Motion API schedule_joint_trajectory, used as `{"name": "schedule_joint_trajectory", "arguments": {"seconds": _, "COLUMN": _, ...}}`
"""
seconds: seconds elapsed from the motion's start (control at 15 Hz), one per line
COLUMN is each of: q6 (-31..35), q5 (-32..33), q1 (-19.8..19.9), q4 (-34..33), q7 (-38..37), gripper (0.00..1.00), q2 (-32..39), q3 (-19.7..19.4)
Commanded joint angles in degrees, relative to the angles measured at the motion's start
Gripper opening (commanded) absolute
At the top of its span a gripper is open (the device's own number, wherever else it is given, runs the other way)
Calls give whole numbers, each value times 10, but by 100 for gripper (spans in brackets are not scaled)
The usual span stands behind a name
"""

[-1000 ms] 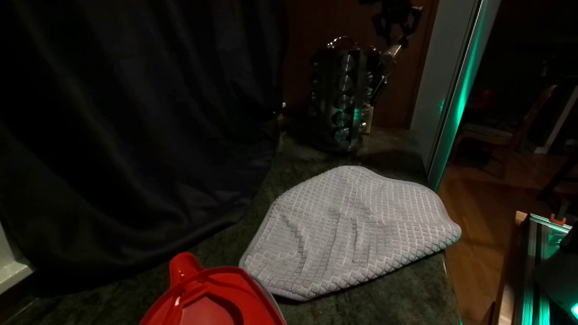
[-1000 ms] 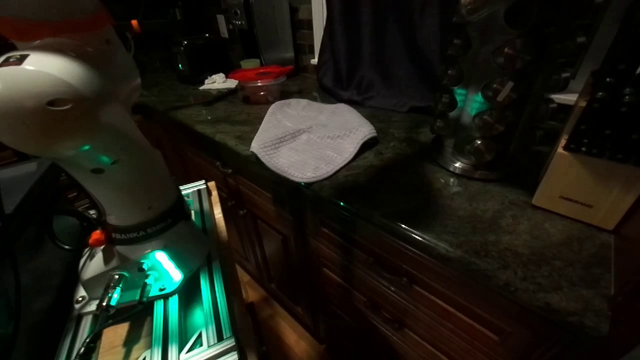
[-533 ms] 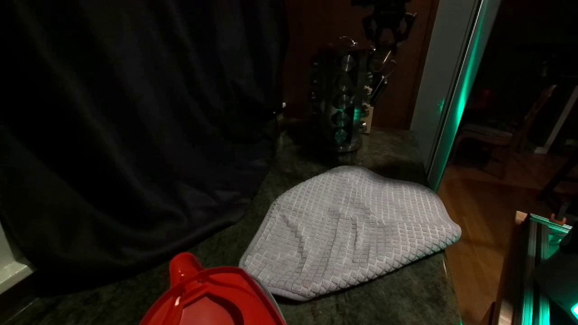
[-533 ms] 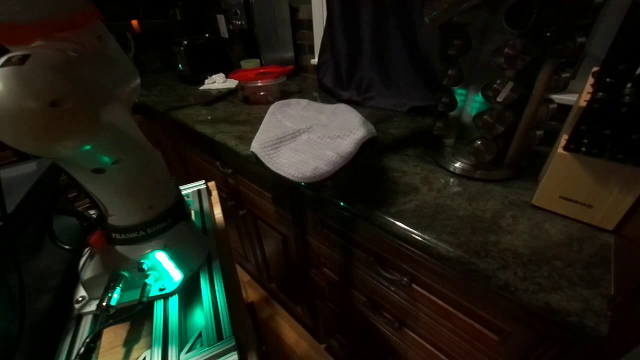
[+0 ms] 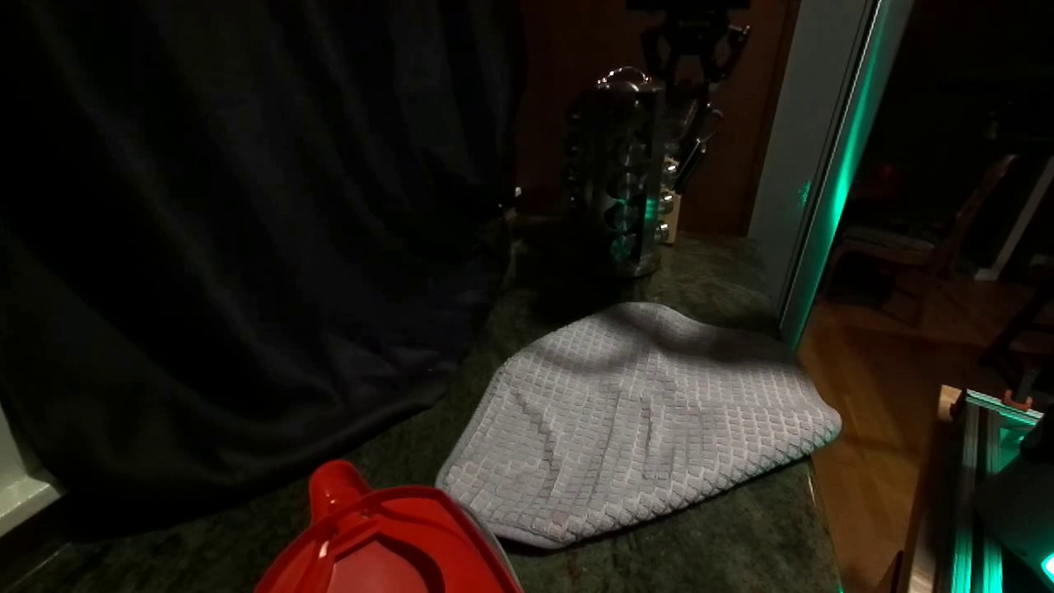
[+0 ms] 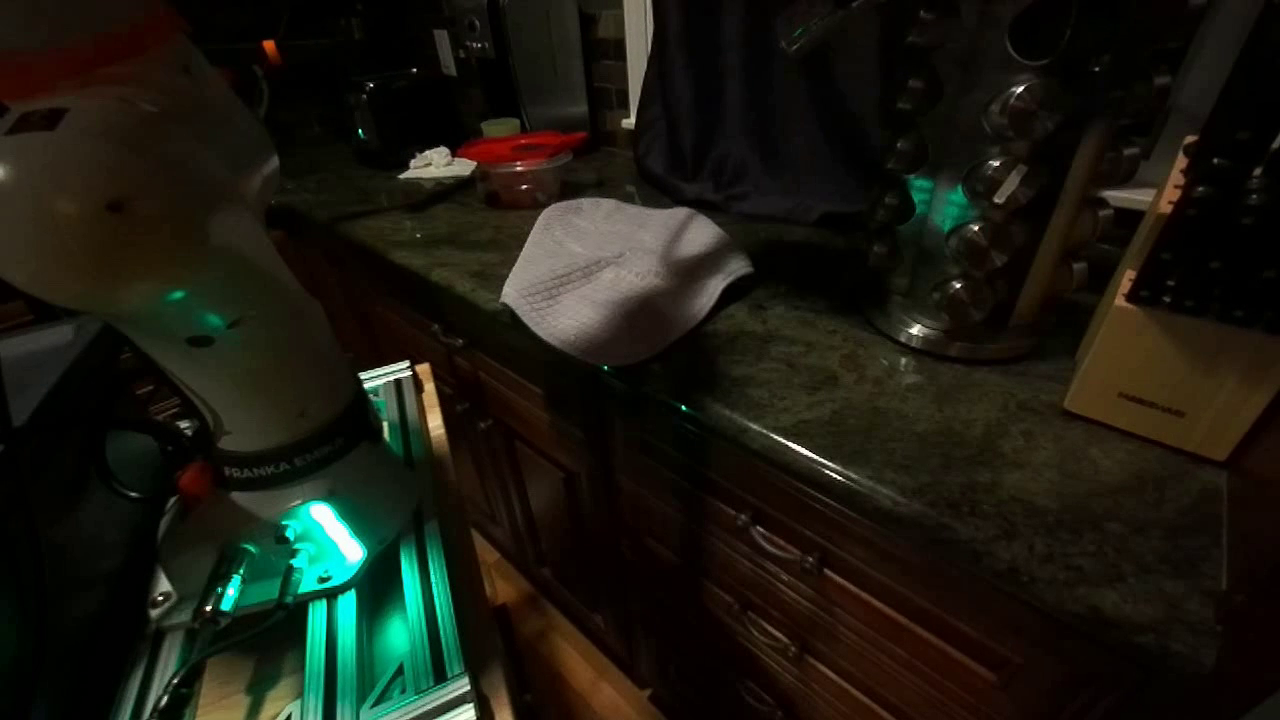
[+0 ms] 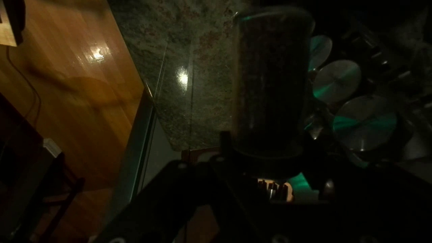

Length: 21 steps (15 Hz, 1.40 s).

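Note:
A dark, see-through cylindrical jar [image 7: 271,84] stands between the fingers of my gripper [image 7: 268,148] in the wrist view. The jaws are closed around its dark cap end, and its body points away from the camera. In an exterior view my black gripper [image 5: 693,82] hangs high, near the top of the metal spice rack [image 5: 622,177]. A glint of the jar [image 6: 822,28] shows at the top edge of an exterior view. Beside the jar in the wrist view are the rack's round metal lids [image 7: 337,81]. Darkness hides much of the fingers.
A grey textured cloth [image 5: 642,420] lies on the dark stone counter [image 6: 1000,480]. Near it stands a container with a red lid [image 6: 525,148]. A knife block [image 6: 1160,370] stands beyond the rack. A dark curtain [image 5: 247,247] hangs along one side.
In both exterior views my gripper or the jar has shifted left. A shadow now falls over part of the cloth. The cloth and rack stay where they were.

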<state>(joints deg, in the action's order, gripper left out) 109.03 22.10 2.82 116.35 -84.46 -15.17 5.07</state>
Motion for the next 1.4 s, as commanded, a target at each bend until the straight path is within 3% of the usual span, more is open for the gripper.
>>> {"name": "schedule_joint_trajectory", "arguments": {"seconds": 0.0, "q6": 16, "q5": 37, "q1": -10, "q4": 22, "q7": -21, "gripper": 25, "q2": -13, "q3": 29}}
{"name": "schedule_joint_trajectory", "arguments": {"seconds": 0.4, "q6": 29, "q5": 126, "q1": -31, "q4": 29, "q7": -39, "gripper": 25, "q2": 11, "q3": 77}}
{"name": "schedule_joint_trajectory", "arguments": {"seconds": 0.6, "q6": 50, "q5": 162, "q1": -47, "q4": 32, "q7": -29, "gripper": 25, "q2": 28, "q3": 83}}
{"name": "schedule_joint_trajectory", "arguments": {"seconds": 0.67, "q6": 28, "q5": 141, "q1": -48, "q4": 23, "q7": -25, "gripper": 50, "q2": 24, "q3": 75}}
{"name": "schedule_joint_trajectory", "arguments": {"seconds": 1.0, "q6": 37, "q5": 151, "q1": -55, "q4": 23, "q7": -25, "gripper": 50, "q2": 35, "q3": 76}}
{"name": "schedule_joint_trajectory", "arguments": {"seconds": 1.07, "q6": 37, "q5": 152, "q1": -55, "q4": 23, "q7": -25, "gripper": 25, "q2": 35, "q3": 76}}
{"name": "schedule_joint_trajectory", "arguments": {"seconds": 1.33, "q6": 57, "q5": 193, "q1": -74, "q4": 90, "q7": -40, "gripper": 25, "q2": 29, "q3": 96}}
